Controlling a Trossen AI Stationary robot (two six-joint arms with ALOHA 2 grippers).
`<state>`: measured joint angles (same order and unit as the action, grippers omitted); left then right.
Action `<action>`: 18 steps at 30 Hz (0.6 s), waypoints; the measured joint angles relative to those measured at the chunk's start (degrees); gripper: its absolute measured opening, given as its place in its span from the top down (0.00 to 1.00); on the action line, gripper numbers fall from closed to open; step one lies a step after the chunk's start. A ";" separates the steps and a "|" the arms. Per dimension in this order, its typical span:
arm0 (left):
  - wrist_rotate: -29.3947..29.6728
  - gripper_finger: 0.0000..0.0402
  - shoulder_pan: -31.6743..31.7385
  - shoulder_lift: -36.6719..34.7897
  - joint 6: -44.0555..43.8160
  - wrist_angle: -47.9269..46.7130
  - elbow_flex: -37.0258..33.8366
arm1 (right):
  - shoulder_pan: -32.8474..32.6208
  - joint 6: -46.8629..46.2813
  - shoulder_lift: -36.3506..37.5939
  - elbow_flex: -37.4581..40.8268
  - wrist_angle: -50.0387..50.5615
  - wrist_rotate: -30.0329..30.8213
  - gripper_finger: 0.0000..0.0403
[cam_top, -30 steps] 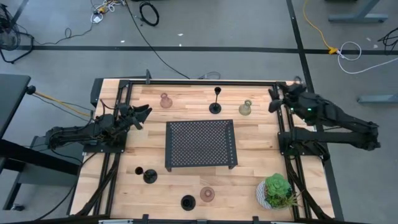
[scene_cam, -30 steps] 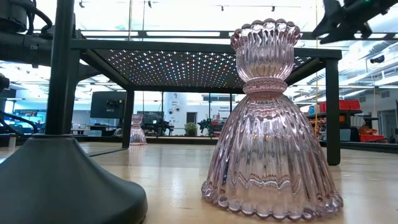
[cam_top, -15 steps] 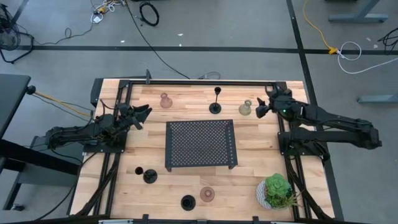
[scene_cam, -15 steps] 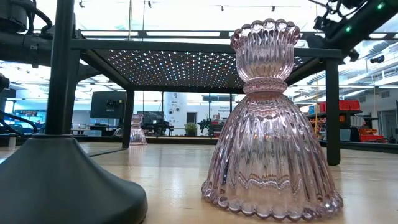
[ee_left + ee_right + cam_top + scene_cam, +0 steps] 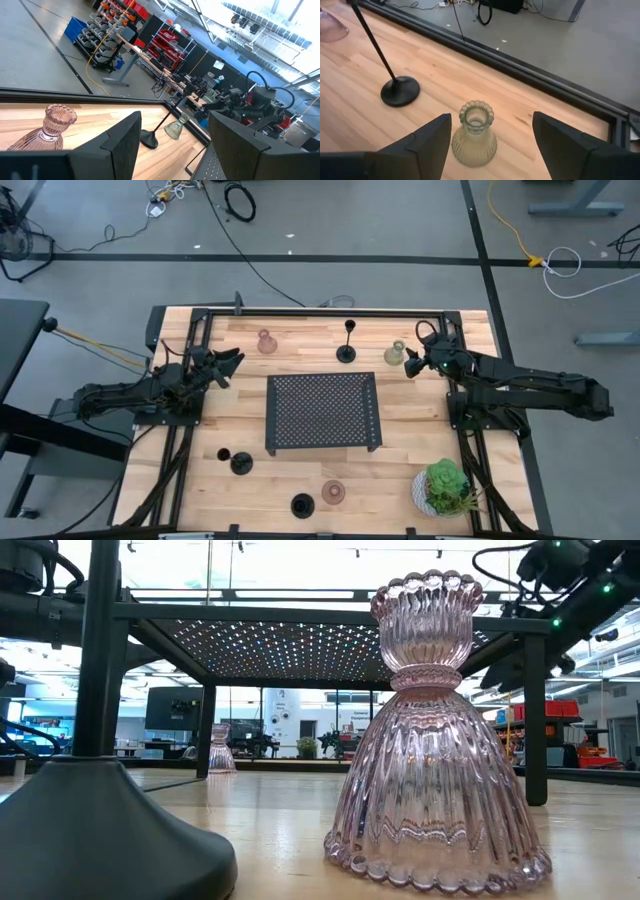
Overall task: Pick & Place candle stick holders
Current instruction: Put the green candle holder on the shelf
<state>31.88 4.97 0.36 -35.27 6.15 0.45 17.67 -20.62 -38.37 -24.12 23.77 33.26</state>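
Right gripper (image 5: 487, 150), jaws spread, above and to the right of olive-green glass holder (image 5: 474, 134) beside black perforated tray (image 5: 322, 412); off-centre closing risks toppling.

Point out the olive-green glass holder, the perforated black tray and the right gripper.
olive-green glass holder (image 5: 474, 135): right wrist view, on its ribbed body.
perforated black tray (image 5: 322, 410): high view, middle of its top.
right gripper (image 5: 490, 135): right wrist view, midway between its open fingers.
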 joint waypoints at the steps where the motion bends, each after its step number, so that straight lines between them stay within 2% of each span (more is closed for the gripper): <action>1: 0.02 0.42 0.00 0.00 0.00 0.00 -0.02 | 0.00 0.00 0.00 0.78 -0.90 -0.55 0.31; 7: 0.00 0.42 -0.01 0.00 -0.01 -0.01 0.00 | 0.00 -1.44 -0.04 4.65 -5.69 -1.37 0.29; 18: 0.00 0.42 0.00 0.00 -0.02 0.00 -0.02 | 0.00 -2.71 -0.66 9.34 -12.94 -2.29 0.18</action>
<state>31.88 4.97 0.36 -35.29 6.15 0.43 17.67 -23.33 -39.03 -14.78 10.83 30.97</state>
